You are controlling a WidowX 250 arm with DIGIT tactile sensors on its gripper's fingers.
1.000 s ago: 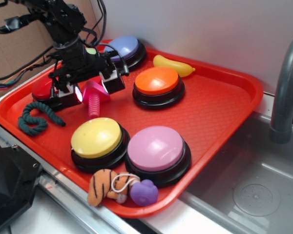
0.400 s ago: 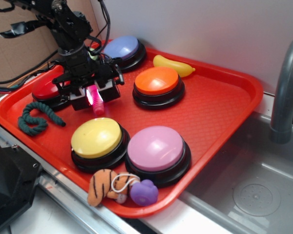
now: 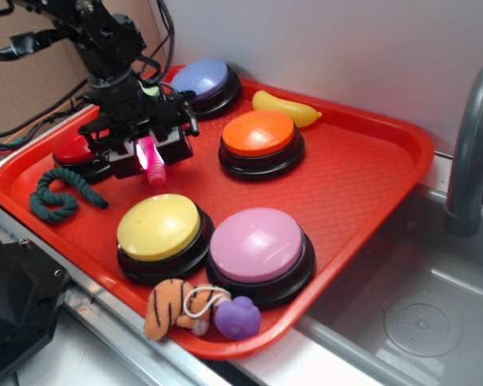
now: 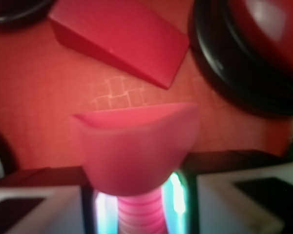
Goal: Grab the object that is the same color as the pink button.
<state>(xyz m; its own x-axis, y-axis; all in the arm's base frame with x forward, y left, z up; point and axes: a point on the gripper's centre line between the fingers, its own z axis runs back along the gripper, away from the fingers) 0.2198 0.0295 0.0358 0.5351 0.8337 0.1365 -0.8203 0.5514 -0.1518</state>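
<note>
Since 1.0 s ago the end effector (image 3: 147,153) went from straddling the pink bolt (image 3: 151,162) with fingers spread to clamped on its threaded shaft; versus 0.4 s ago, end effector and bolt sit slightly higher and further back on the red tray (image 3: 362,177). Bolt hangs tilted between the fingers, shaft tip pointing down toward the tray; looks clear of the surface, though contact is hard to rule out from the exterior view. Wrist view: bolt head (image 4: 136,141) fills the centre, shaft pinched between the two white pads (image 4: 244,195).

Counts: six dome buttons — pink button (image 3: 258,245) and yellow button (image 3: 158,229) in front of the end effector, orange button (image 3: 260,137) just beside it, blue-purple button (image 3: 201,79) behind it, red button and light green button partly hidden behind it. One red wedge block (image 4: 119,36) ahead of the bolt head in the wrist view. One yellow banana toy (image 3: 286,108), one green rope loop (image 3: 60,197), one striped plush (image 3: 167,310), one purple heart toy (image 3: 237,318).

Open tray floor lies beyond the orange button toward the far rim; the plush and heart sit at the front rim. Sink basin (image 3: 419,314) beside the tray.
</note>
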